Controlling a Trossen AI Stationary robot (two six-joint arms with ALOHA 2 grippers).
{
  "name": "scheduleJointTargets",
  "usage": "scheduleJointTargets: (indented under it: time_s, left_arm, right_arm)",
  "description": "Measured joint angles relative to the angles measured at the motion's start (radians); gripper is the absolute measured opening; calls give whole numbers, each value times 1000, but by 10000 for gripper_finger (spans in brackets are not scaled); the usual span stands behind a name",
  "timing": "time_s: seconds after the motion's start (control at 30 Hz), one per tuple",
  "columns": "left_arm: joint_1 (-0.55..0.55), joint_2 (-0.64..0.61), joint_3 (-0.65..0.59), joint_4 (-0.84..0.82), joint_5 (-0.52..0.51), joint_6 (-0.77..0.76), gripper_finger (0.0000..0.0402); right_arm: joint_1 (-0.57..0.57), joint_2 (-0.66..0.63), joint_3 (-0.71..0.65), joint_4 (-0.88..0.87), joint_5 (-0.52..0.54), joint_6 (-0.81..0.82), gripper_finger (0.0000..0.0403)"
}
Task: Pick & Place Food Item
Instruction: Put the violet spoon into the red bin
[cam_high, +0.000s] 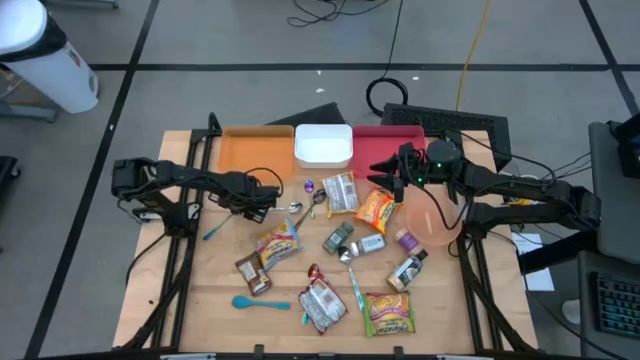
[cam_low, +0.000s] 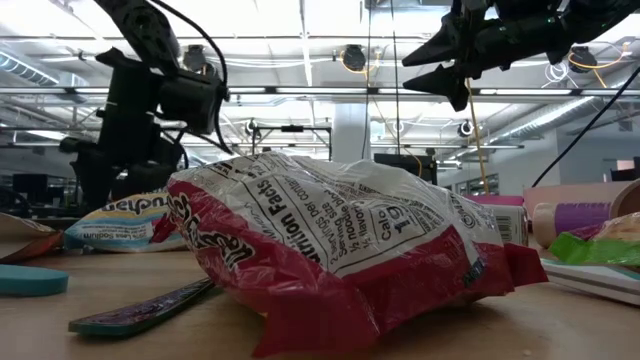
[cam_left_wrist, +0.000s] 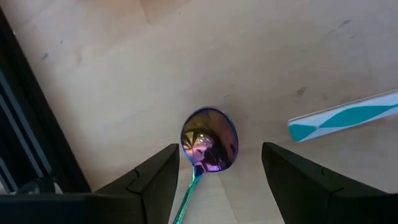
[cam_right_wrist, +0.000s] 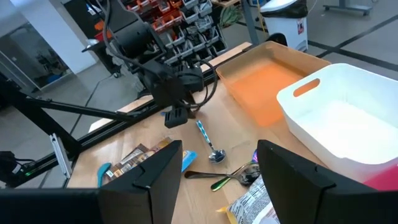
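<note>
Several food packets lie flat on the wooden table (cam_high: 200, 300): a white one (cam_high: 342, 192), an orange one (cam_high: 375, 207), and a red and white one (cam_high: 322, 305) that fills the low view (cam_low: 340, 250). My left gripper (cam_high: 268, 196) points down, open, just above an iridescent spoon (cam_left_wrist: 209, 140). Its fingers stand on either side of the spoon's bowl without touching it. My right gripper (cam_high: 384, 176) hangs open and nearly level, high above the packets near the red tray (cam_high: 385, 138), with nothing between its fingers (cam_right_wrist: 217, 168).
An orange tray (cam_high: 250, 150), a white bin (cam_high: 323, 145) and the red tray stand along the far edge. More spoons (cam_high: 318, 200), small bottles (cam_high: 408, 270), a pink bowl (cam_high: 440, 225), a teal spatula (cam_high: 255, 302) and a spoon with a teal-and-white handle (cam_left_wrist: 351, 115) are scattered about.
</note>
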Motion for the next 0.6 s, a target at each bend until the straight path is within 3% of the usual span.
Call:
scheduleJointTargets:
  time_s: [0.27,0.6]
  left_arm:
    - [-1,38,0,0,0,-8,223]
    - [-1,37,0,36,0,-22,96]
  right_arm:
    - [0,0,0,-2,0,0,201]
    - [0,0,0,-18,0,7,201]
